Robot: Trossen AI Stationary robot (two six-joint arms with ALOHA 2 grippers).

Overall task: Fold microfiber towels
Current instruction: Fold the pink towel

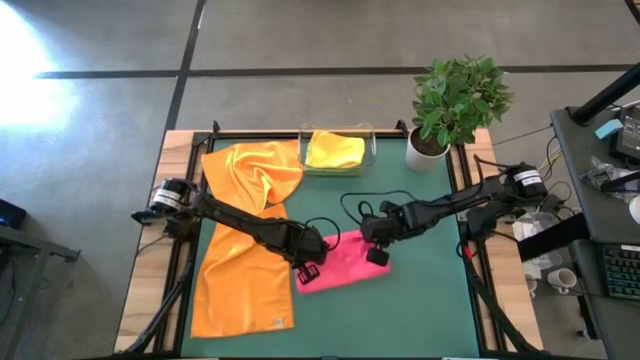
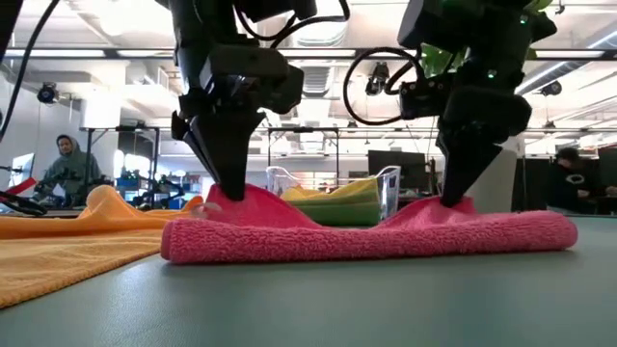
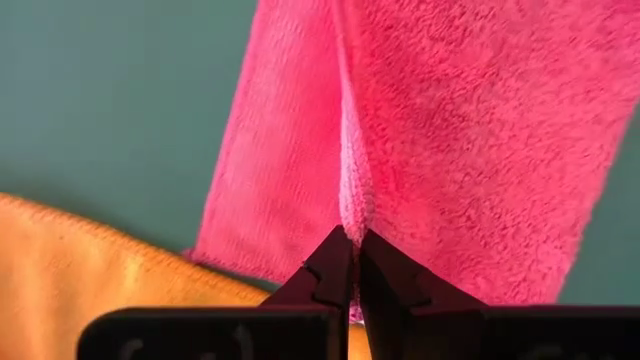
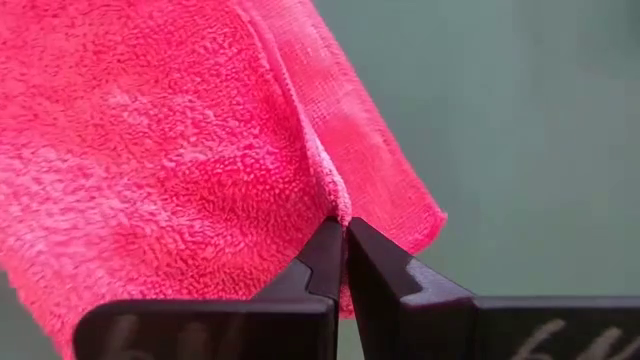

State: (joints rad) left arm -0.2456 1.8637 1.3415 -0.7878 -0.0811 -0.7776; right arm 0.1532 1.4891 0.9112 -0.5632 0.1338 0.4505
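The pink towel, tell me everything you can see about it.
The pink towel is fuzzy, plush cloth, folded into a flat strip on the green table mat. The left gripper and right gripper each pinch a raised ridge near opposite ends. Its left end lies beside the orange towel.

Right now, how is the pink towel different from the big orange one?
The pink towel is folded into a small strip; the orange towel is much bigger and partly spread out, with a rumpled far end. The pink towel is pinched by both tools, the left tool and the right tool; nothing holds the orange towel. The pink towel sits mid-table; the orange towel lies along the left side. Both are soft, plain cloths on the green table.
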